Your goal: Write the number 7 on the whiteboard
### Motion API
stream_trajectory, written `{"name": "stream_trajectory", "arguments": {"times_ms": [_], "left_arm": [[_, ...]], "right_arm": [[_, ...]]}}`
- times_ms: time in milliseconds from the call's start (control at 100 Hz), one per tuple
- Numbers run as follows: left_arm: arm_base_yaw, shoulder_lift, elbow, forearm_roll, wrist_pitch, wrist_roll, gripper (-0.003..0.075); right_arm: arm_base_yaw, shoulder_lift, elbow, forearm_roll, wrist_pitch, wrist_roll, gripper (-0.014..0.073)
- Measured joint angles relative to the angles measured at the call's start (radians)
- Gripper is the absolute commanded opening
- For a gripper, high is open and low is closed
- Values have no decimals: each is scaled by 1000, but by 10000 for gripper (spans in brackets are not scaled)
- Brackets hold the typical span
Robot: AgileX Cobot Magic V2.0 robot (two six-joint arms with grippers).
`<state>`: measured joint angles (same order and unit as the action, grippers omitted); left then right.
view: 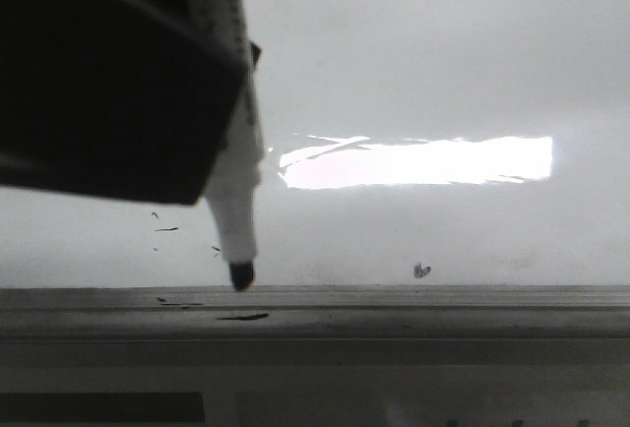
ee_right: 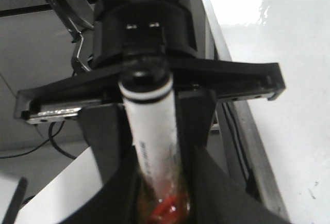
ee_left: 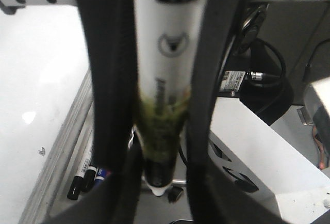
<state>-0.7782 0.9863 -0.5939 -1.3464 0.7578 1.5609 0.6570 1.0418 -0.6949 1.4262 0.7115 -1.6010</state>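
The whiteboard (view: pixel 443 73) fills the front view, with its grey rail (view: pixel 394 309) along the near edge. I see no number 7 on it, only small stray flecks (view: pixel 165 228). A black gripper body (view: pixel 108 73) at the upper left holds a white marker (view: pixel 236 201) with its black tip just above the rail. I cannot tell which arm this is. My left gripper (ee_left: pixel 162 167) is shut on a white marker (ee_left: pixel 172 53), beside the board (ee_left: pixel 36 79). My right gripper (ee_right: pixel 162 182) is shut on a white marker (ee_right: pixel 152 131), with the board (ee_right: pixel 289 53) alongside.
Spare markers (ee_left: pixel 85 177) lie in the tray beside the board's rail (ee_left: pixel 62 146). A white housing (ee_left: pixel 268 152) and cables lie beyond the left gripper. A black bar-shaped assembly (ee_right: pixel 232 82) stands just past the right marker's black end. A bright glare patch (view: pixel 423 161) lies on the board.
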Motion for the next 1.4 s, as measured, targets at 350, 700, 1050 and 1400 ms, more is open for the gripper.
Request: {"name": "stream_trajectory", "arguments": {"times_ms": [350,700,1050,1400], "left_arm": [[0,-273,38,54,-243,-263,277],[0,-637,247,-44,-713,-380,-20],[0,-677,337,-56,-725,-383,-20],[0,-677,348,-56,-726,-384,-20]], "right_arm": [[2,-151,0,22,-342,-170,-60],[6,-180,0,41,-430,-254,-60],[6,-206,0,45,-405,-261,-60],[6,-210,0,45,-267,-261,-61]]}}
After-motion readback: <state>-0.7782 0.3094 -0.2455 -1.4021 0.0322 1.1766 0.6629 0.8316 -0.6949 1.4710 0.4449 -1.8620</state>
